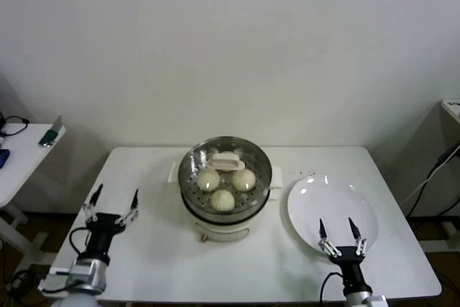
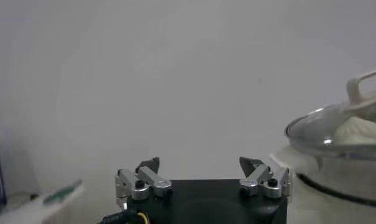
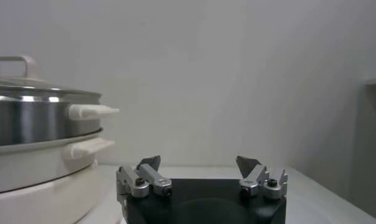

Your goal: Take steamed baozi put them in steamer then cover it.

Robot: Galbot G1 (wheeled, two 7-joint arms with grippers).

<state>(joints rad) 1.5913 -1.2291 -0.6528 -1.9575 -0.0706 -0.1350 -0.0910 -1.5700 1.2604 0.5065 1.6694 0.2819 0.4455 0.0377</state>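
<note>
Baozi (image 1: 223, 199) under steamer (image 1: 225, 206) lid (image 1: 226, 163)

The steamer (image 1: 225, 195) stands at the middle of the desk (image 1: 158, 257), with four baozi (image 1: 223, 200) inside under the lid (image 1: 226, 164). The plate (image 1: 332, 212) lies just right of it. The left gripper (image 1: 113, 203) hovers left of the steamer; the right gripper (image 1: 338, 232) hangs over the plate's near edge.

White table (image 1: 158, 249) w/ steamer (image 1: 226, 210) at centre, white plate (image 1: 333, 210) just beside.
</note>
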